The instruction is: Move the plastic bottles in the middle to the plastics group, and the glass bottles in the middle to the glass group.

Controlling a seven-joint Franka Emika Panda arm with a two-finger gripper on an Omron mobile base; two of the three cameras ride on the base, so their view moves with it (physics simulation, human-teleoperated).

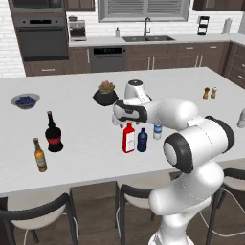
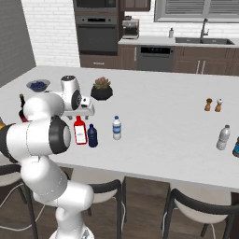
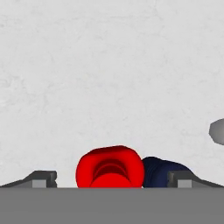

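The counter (image 1: 86,158) is carrying everything, and the red bottle (image 1: 128,138) serves as the landmark. The dark round bottle (image 1: 53,134) and the amber bottle (image 1: 39,155) are standing well to its left as the glass group. A pale bottle (image 2: 223,137) is standing far to its right, marking the plastics. The blue bottle (image 1: 142,140) is sitting just beside the red bottle's right, with the clear water bottle (image 1: 157,131) a little further right. The gripper (image 3: 111,180) is hovering directly above the red bottle, released and holding nothing, its fingertips (image 3: 41,178) straddling the cap. In my judgement the descent should be kept vertical and centred, so that the right finger is clearing the blue bottle before closing.
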